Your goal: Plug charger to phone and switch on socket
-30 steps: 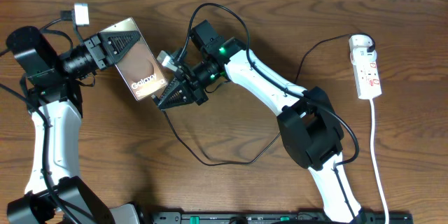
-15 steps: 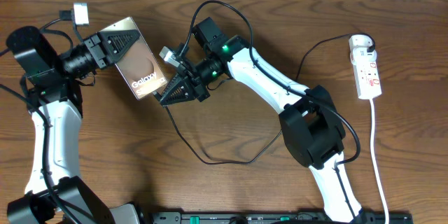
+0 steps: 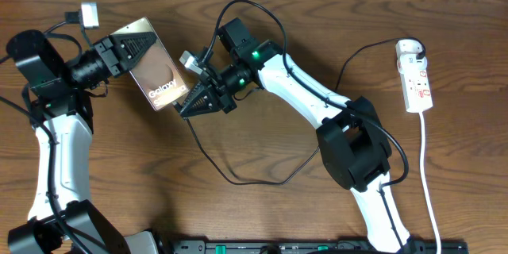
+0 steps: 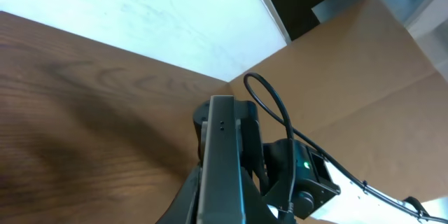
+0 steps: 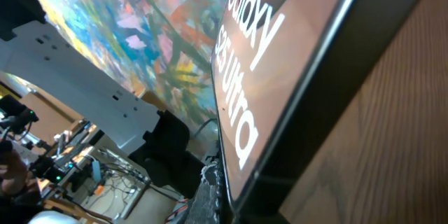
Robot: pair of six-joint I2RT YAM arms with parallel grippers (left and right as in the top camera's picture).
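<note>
1. table (image 3: pixel 159 190): brown wood. the overhead view takes in the whole layout, while each wrist view catches only a strip of it.
2. left gripper (image 3: pixel 149 48): clamped on the phone's upper end, holding it tilted off the table. overhead shows the grip; the left wrist view shows only the phone's thin edge.
3. right gripper (image 3: pixel 187 108): closed tight at the phone's lower edge.
4. socket (image 3: pixel 416 78): flat at the far right, well apart from both arms, white cord (image 3: pixel 429 182) trailing toward the near edge. seen overhead only.
5. phone (image 3: pixel 163 86): screen facing up. the right wrist view reads "galaxy" close up; overhead it is tiny.
6. charger (image 3: pixel 238 181): the black cable loops over the table and ends in the right gripper's fingers. the tip is hidden in both wrist views.
</note>
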